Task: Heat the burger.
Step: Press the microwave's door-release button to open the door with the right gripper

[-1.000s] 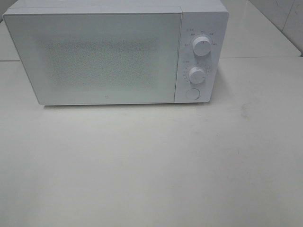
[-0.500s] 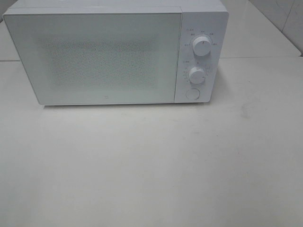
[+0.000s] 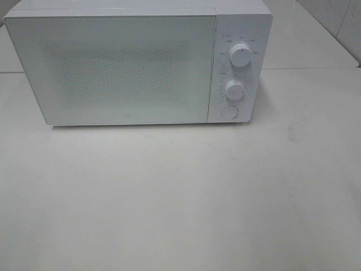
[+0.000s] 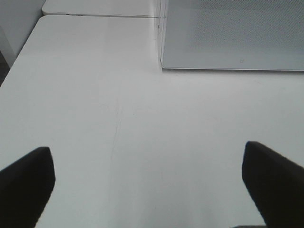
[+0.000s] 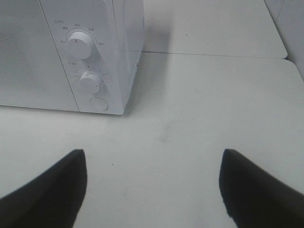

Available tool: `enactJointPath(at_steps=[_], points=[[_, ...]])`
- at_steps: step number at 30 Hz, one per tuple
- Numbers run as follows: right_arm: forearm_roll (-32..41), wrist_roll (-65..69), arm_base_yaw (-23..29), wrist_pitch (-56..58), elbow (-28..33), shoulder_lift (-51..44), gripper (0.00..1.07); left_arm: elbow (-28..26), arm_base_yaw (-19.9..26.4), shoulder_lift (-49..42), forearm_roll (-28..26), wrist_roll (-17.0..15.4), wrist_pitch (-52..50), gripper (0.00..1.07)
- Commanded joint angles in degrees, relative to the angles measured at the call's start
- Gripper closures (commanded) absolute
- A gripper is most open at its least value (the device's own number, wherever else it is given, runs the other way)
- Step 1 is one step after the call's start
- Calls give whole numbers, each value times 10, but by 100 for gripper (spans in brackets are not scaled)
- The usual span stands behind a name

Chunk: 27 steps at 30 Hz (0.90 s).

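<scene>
Burger: not visible in any view. Nothing moved vs 1 s ago. Left gripper (image 4: 147,149) jaws wide, empty, over smooth white table (image 3: 180,197). Boxy white microwave (image 3: 113,68) at 12 o'clock, speckled door (image 3: 121,70) shut. At door's 3 o'clock: round upper knob (image 3: 241,56), lower knob (image 3: 234,89), flat round button (image 3: 229,111). Right gripper (image 5: 153,153) jaws wide, empty.

White table (image 3: 180,197), evenly lit

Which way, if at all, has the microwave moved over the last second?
No. The microwave has not moved. In the high view the table seam meets its right side at the same height as before.
</scene>
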Motion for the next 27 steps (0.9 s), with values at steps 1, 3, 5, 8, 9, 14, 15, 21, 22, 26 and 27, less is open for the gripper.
enactJointPath(at_steps=[1, 3, 5, 8, 9, 14, 15, 21, 22, 26, 27], points=[[2, 0, -3, -64, -3, 61, 32, 2, 0, -9, -2, -2, -6, 6], [2, 0, -3, -77, -3, 76, 32, 2, 0, -9, -2, -2, -6, 6], [2, 0, -3, -101, -3, 105, 32, 2, 0, -9, -2, -2, -6, 6], [2, 0, -3, -136, -3, 148, 32, 2, 0, -9, -2, -2, -6, 6], [2, 0, -3, -160, -3, 175, 32, 2, 0, -9, -2, -2, -6, 6], [2, 0, -3, -226, 0, 233, 32, 2, 0, -9, -2, -2, -6, 6], [2, 0, -3, -268, 9, 257, 32, 2, 0, -9, -2, -2, -6, 6], [1, 0, -3, -383, 38, 316, 32, 2, 0, -9, -2, -2, -6, 6], [1, 0, -3, -427, 50, 337, 32, 2, 0, -9, -2, -2, -6, 6], [1, -2, -3, -526, 75, 383, 32, 2, 0, -9, -2, -2, -6, 7], [1, -2, -3, -526, 75, 383, 32, 2, 0, -9, -2, -2, -6, 7]])
